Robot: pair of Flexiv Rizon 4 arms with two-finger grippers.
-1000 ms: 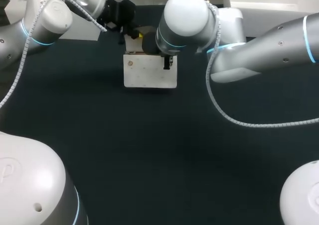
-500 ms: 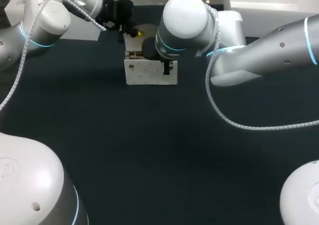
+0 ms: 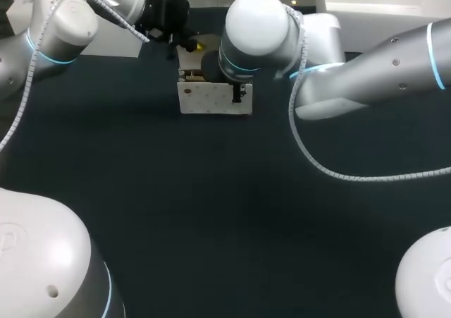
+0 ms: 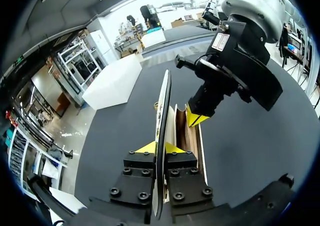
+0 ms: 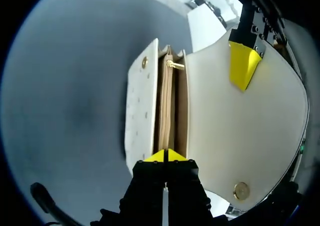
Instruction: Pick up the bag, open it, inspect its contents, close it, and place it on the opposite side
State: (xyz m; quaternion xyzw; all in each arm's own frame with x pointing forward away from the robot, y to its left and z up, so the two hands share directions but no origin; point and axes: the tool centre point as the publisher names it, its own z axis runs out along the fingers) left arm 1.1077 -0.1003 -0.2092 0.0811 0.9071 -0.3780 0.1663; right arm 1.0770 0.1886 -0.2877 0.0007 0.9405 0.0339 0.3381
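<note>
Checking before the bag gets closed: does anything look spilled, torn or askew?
Nothing stands out. The white bag is open, its flap pinched by the left claw and its body by the right claw; no spill or tear shows.

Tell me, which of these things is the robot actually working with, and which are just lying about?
Part of the job:
white bag, held up off the table
its flap, held open
left gripper, clamped on the flap's edge
right gripper, clamped on the bag's body

Just there:
dark table, only the surface underneath
</note>
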